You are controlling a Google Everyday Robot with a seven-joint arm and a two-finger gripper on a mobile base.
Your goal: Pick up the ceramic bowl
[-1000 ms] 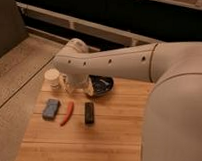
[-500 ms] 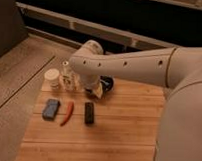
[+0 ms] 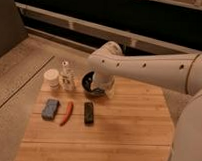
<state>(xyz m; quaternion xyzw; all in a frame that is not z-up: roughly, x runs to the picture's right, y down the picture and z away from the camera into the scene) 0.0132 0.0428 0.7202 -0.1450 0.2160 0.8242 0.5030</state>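
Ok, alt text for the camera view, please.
The white arm reaches in from the right, its tool at the dark ceramic bowl at the back of a wooden table. Left of the bowl stand a clear bottle and a white cup; in front lie a blue pad, a red chili pepper and a black bar.

Dim warm light leaves the end effector (image 3: 100,89) at the ceramic bowl (image 3: 87,81) shadowed.

glossy ceramic bowl (image 3: 89,81) at end effector (image 3: 100,88), wood-plank table (image 3: 130,133), smooth arm (image 3: 145,69)
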